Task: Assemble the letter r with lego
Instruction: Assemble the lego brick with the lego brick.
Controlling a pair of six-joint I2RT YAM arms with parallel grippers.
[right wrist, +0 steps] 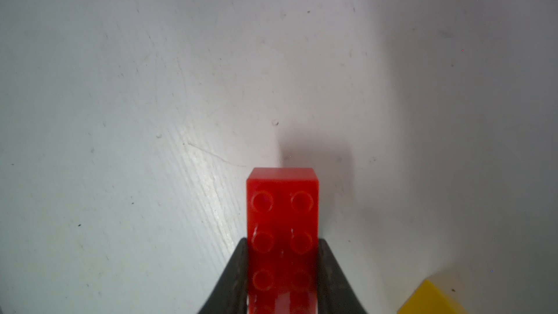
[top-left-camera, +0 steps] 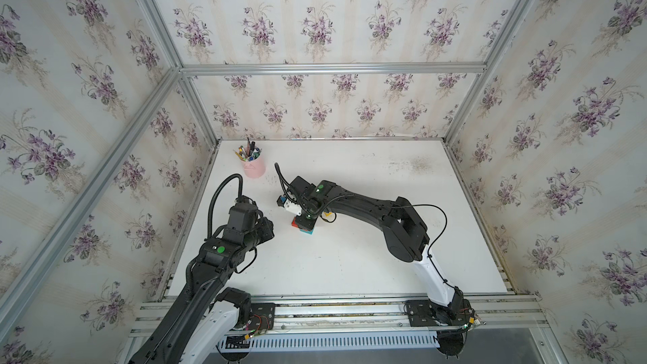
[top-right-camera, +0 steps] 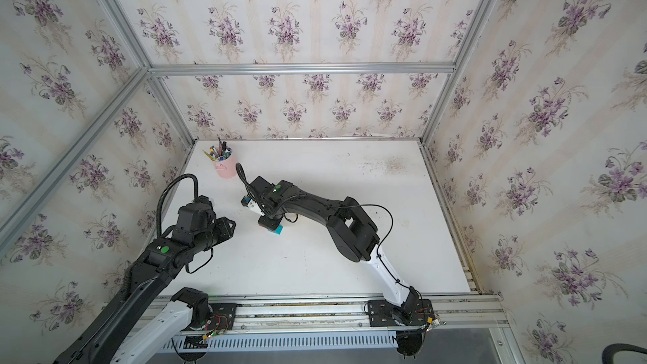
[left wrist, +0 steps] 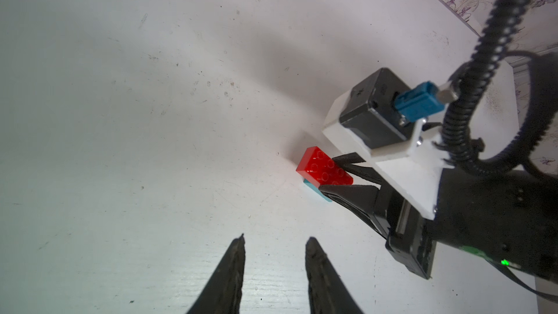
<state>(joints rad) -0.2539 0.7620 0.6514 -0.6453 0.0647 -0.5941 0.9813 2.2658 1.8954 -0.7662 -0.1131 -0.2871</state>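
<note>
My right gripper (right wrist: 282, 240) is shut on a red lego brick (right wrist: 282, 206), studs up, low over the white table. In the left wrist view the red brick (left wrist: 324, 167) lies over a teal brick (left wrist: 317, 191) that rests on the table; whether they are pressed together I cannot tell. Both top views show the teal brick (top-left-camera: 308, 232) (top-right-camera: 277, 229) poking out under the right gripper (top-left-camera: 303, 221). A yellow brick (right wrist: 431, 300) lies just beside it. My left gripper (left wrist: 276, 238) (top-left-camera: 268, 226) hovers open and empty a short way to the left. The letter r is out of view.
A pink pen cup (top-left-camera: 252, 167) (top-right-camera: 224, 167) stands at the back left of the table (top-left-camera: 350, 260). Wallpapered walls with aluminium posts close in the left, back and right sides. The arm bases sit on the front rail (top-left-camera: 332, 309).
</note>
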